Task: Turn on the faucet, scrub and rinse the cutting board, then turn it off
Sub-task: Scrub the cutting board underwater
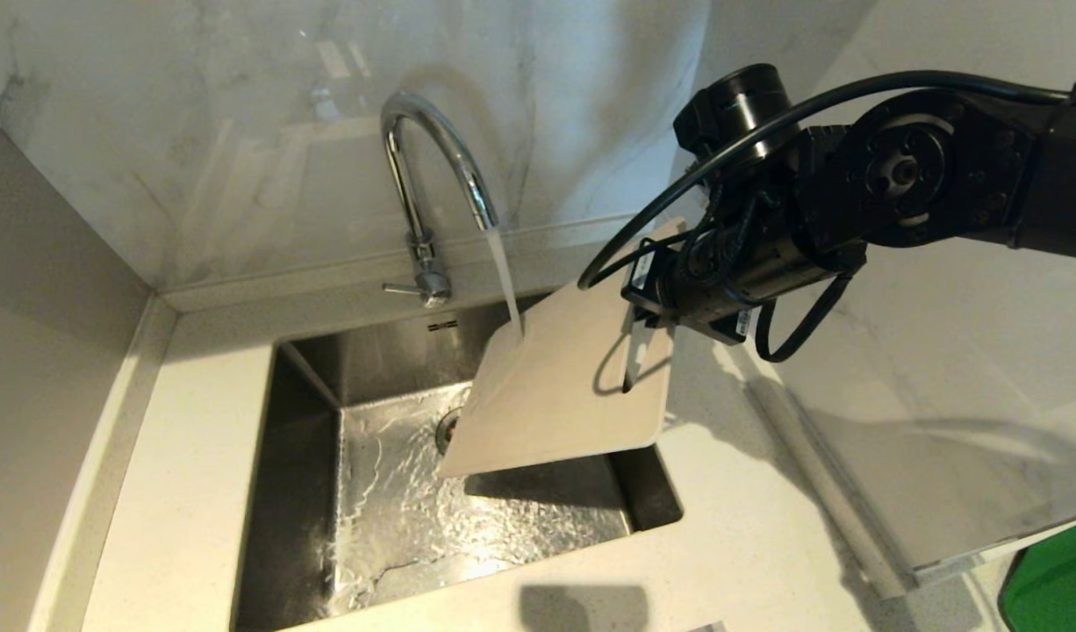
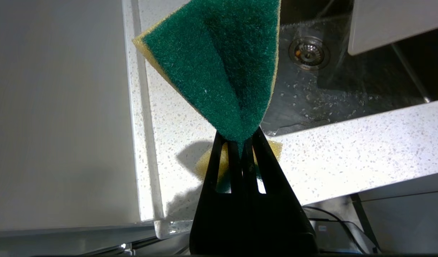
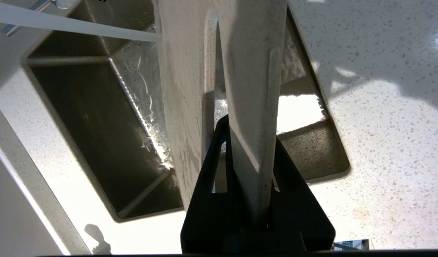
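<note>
Faucet [image 1: 433,167] standing at the back of the sink [image 1: 310,491], chrome gooseneck arched forward, slim side lever [image 1: 402,288] projecting from its base toward the robot's left. Water running: a clear stream [image 1: 505,281] falling from the spout onto the upper left corner of the cutting board [image 1: 555,386]. Cutting board held above the sink, tilted, lower left corner hanging over the basin near the drain [image 1: 448,428], right edge reaching over the counter [image 1: 749,527]. Slot handle [image 3: 211,71] near the gripped short edge, seen plainly in the right wrist view. Right gripper [image 3: 249,142] clamped on that short edge of the cutting board, jaws narrow, one finger on each face, board rising between them away from the camera. Right arm entering from the right of the head view, black cable looped across it. Basin floor wet, water sheeting and rippling across the steel, with splashes near the drain [image 2: 309,52] in the left wrist view. Left gripper [image 2: 240,142] outside the head view, seen only in its own wrist view, positioned above the speckled counter [image 2: 347,153] just beside the front rim of the sink, jaws pinched tight on a green-and-yellow sponge [image 2: 219,64], sponge folded with its green side facing the camera. Corner of the cutting board [image 2: 390,21] visible above the basin in that same view. Marble-patterned wall [image 1: 196,114] behind the faucet.
</note>
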You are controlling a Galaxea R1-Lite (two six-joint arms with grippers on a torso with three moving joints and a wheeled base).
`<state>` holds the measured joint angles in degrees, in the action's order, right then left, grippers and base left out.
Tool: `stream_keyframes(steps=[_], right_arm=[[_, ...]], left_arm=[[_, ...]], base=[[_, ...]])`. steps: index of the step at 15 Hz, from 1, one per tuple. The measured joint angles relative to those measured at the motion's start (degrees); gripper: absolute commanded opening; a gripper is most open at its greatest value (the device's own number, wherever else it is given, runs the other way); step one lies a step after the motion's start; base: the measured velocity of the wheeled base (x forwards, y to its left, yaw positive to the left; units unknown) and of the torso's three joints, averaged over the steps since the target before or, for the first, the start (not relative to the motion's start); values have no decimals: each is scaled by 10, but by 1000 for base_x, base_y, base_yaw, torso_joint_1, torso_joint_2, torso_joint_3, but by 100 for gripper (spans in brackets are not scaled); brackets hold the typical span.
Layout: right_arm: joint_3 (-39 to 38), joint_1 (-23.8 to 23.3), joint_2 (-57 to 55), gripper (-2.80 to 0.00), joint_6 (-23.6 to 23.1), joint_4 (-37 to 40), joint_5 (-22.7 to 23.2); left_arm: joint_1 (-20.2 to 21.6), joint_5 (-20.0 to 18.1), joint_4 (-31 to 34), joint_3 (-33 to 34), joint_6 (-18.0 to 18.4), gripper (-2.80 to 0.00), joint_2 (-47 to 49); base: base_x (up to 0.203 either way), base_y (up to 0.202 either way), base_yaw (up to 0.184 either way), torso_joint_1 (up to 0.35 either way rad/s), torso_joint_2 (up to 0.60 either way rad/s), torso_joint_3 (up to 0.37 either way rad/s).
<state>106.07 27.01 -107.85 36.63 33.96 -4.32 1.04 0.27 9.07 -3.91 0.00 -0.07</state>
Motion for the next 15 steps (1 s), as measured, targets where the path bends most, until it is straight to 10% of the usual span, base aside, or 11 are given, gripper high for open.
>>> stream_keyframes(steps=[7, 15], right_arm=[[13, 1, 27, -280, -28, 47, -1], [53, 23, 117, -280, -60, 120, 1]], left_arm=[[0, -35, 86, -222, -1, -280, 120], [0, -221, 115, -543, 0, -280, 482]], base=[[0, 0, 0, 0, 0, 0], [0, 0, 0, 0, 0, 0]])
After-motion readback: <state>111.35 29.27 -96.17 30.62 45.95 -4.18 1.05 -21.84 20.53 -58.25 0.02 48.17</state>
